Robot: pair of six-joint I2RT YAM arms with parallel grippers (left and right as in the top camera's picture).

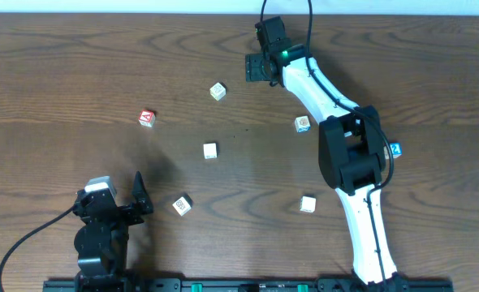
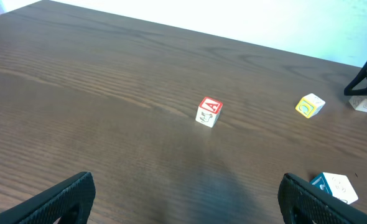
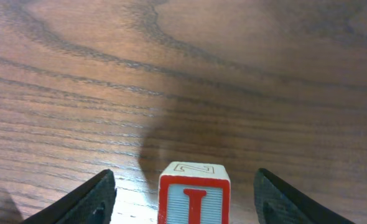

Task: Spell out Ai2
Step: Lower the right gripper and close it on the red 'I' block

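**Q:** Nearest thing?
**A:** Red-framed I block [image 3: 194, 193], bottom centre of the right wrist view. It sits on the table [image 1: 61, 65] between the right gripper [image 3: 183, 179] fingers. Jaws spread wide, gap on each side, nothing pinched.

**Q:** Other arm?
**A:** Left gripper [image 2: 186, 185] is also wide open and empty, lower left of the overhead. A block [image 1: 146, 118] is left of centre there, well apart from the I block at upper centre. Can't read which block has the 2.

**Q:** What could go wrong?
**A:** My call: the I block sits a bit nearer the finger on the frame's right. On closing, that finger would touch first and could shove or twist the block, so the pinch lands on a corner and it pops out.

**Q:** Counts?
**A:** Two arms and two grippers. Seven loose blocks [image 1: 210, 150] show in the overhead, A included. The I block is hidden under the gripper there, so eight in all.
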